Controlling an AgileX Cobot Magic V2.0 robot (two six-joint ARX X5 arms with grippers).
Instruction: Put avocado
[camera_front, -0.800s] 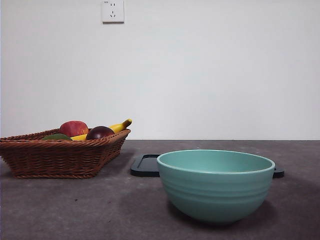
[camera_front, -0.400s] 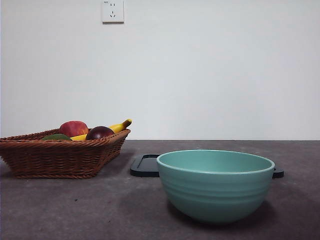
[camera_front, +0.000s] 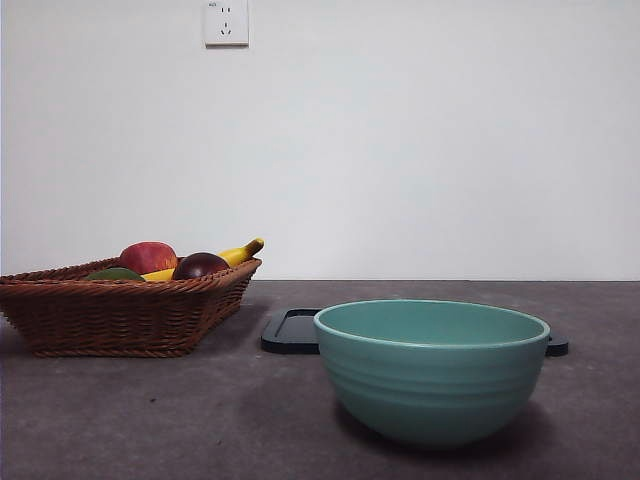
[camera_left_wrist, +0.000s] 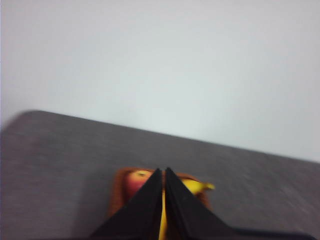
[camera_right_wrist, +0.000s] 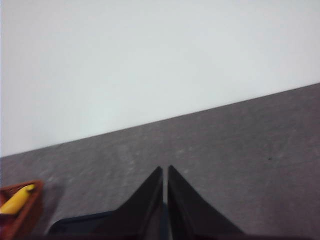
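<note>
The avocado (camera_front: 113, 273) is a dull dark-green fruit lying low at the left of the wicker basket (camera_front: 120, 315), mostly hidden by the rim. A red apple (camera_front: 147, 257), a dark maroon fruit (camera_front: 199, 265) and a banana (camera_front: 238, 254) lie beside it. My left gripper (camera_left_wrist: 163, 171) is shut and empty, high above the table, with the basket (camera_left_wrist: 117, 192) far beyond its tips; the avocado is hidden there. My right gripper (camera_right_wrist: 165, 169) is shut and empty, also high. Neither arm shows in the front view.
A teal bowl (camera_front: 432, 368) stands near the front, right of centre. A flat black tray (camera_front: 290, 331) lies behind it, and its edge shows in the right wrist view (camera_right_wrist: 80, 222). A white wall with a socket (camera_front: 225, 22) is behind the table.
</note>
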